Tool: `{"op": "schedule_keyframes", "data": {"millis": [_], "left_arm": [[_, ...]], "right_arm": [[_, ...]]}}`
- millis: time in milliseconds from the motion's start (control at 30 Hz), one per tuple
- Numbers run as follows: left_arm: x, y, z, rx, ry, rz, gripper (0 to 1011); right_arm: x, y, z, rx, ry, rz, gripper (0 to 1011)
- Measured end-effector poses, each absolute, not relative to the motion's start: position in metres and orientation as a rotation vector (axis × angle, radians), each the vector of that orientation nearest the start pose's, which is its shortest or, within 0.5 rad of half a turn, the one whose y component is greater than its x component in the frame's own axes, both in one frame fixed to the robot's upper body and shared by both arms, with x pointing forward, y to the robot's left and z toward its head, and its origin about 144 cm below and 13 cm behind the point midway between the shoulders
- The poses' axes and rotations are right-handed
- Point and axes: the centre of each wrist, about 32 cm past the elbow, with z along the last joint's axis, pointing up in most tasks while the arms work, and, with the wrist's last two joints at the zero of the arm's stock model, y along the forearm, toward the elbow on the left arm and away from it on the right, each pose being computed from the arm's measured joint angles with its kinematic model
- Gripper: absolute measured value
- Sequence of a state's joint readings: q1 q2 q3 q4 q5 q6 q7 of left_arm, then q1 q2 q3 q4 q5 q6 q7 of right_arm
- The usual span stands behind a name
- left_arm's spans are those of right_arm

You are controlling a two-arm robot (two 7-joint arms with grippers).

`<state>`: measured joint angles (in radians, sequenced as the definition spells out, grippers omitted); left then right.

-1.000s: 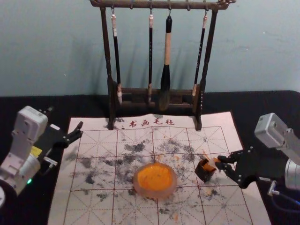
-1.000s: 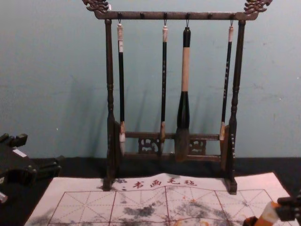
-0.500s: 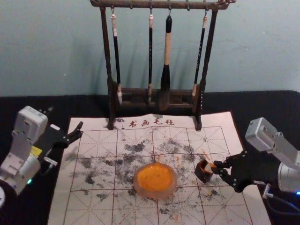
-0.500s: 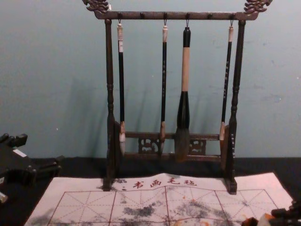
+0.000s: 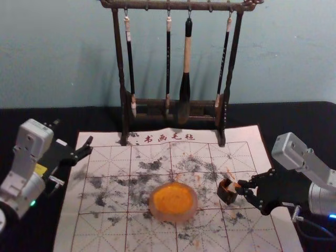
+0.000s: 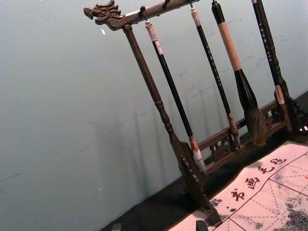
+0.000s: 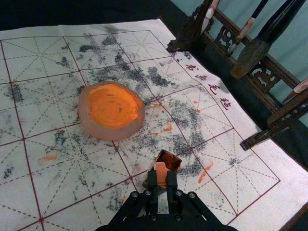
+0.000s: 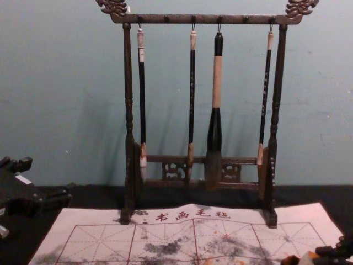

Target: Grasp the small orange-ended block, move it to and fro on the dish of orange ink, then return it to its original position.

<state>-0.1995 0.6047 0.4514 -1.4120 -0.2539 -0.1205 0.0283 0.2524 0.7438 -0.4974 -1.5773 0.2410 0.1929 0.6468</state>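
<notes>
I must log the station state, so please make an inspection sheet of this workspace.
Surface: white mat with red grid, black and orange stains
Job's things: small orange-ended block at a dark square box's opening; frosted round dish with orange ink
Clutter: nothing seen
Grippers: right gripper holds the block; left gripper open, at mat's left edge
Cables: dark cable below right arm
Surroundings: dark wooden rack with four hanging brushes; pale wall

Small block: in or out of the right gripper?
In. Fingers of the right gripper flank the block on both sides, at the mouth of the dark box. Touching box bottom: cannot tell.
</notes>
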Motion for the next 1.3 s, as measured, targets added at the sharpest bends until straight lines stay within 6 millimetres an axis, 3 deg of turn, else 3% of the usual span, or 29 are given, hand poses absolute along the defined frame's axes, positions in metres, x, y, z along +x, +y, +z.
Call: {"op": "schedule_keyframes", "data": {"millis": [933,1300], "left_arm": [[0.4886,0.3096,1.1398,0.304,-0.285,1.248,1001],[0.4886,0.3097,1.1398,0.305,-0.285,1.248,1001]], "right_arm": [[0.4914,-0.3148,1.1974,-0.603,-0.101,-0.572,82],[0.4913,-0.3148,1.197,-0.606,-0.1,-0.571,395]]}}
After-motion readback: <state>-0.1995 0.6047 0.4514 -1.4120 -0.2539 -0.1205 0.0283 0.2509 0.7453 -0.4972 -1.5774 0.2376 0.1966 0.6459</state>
